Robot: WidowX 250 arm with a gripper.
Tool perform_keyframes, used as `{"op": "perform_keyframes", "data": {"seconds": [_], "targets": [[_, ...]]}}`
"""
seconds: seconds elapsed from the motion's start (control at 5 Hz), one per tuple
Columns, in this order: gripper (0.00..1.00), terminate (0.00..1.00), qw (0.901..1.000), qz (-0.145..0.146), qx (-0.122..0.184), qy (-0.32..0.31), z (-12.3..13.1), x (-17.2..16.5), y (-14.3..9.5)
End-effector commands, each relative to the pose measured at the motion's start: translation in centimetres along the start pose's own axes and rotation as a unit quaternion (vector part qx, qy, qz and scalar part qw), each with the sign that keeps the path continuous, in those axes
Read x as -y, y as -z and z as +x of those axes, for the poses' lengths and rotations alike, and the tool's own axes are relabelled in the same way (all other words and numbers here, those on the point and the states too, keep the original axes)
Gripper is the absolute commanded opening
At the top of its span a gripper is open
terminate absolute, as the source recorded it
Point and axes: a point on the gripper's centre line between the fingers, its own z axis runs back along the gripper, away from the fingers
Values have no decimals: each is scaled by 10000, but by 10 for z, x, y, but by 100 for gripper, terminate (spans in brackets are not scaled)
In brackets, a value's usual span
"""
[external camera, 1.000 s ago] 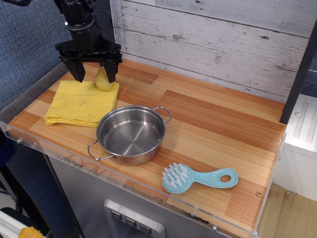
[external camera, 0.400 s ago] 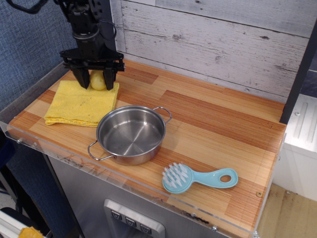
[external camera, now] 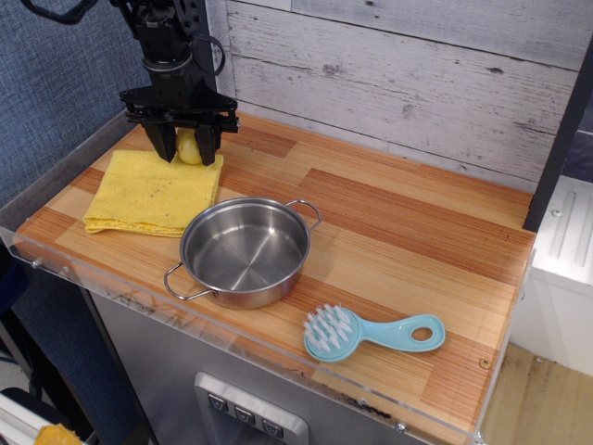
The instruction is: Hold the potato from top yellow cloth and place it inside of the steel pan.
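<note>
- The black robot gripper [external camera: 186,148] hangs straight down from its dark arm at the far left of the wooden counter, its two dark fingers pointing at the tabletop.
- The fingers are clenched on the small roundish pale yellow potato [external camera: 188,146]: one finger stands on its left, the other on its right, and both appear to press against its sides.
- The potato sits at the far right corner of the flat folded square yellow cloth [external camera: 148,193]; whether it rests on the fabric or is raised just off it cannot be told from this angle.
- The yellow cloth lies flat on the left part of the striped wooden countertop [external camera: 398,232], with faint dark specks on its surface.
- The shiny round shallow stainless steel pan [external camera: 245,251] stands upright just to the right of and nearer than the cloth, close to its near right corner.
- The pan has two small wire loop handles, one at its far right and one at its near left, and its inside shows only bare metal.
- A light blue plastic scrubbing brush with a looped handle [external camera: 369,334] lies flat near the front edge, to the right of the pan and apart from it.
- A whitewashed plank wall [external camera: 417,74] runs along the far side of the counter.
</note>
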Motion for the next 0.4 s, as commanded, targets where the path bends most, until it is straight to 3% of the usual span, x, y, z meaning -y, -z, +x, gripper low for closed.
{"op": "perform_keyframes", "data": {"seconds": [0.0, 0.2], "targets": [[0, 0, 9974, 76, 460, 542, 2, -4, -39], [0, 0, 9942, 17, 671, 843, -1, 5, -62]]}}
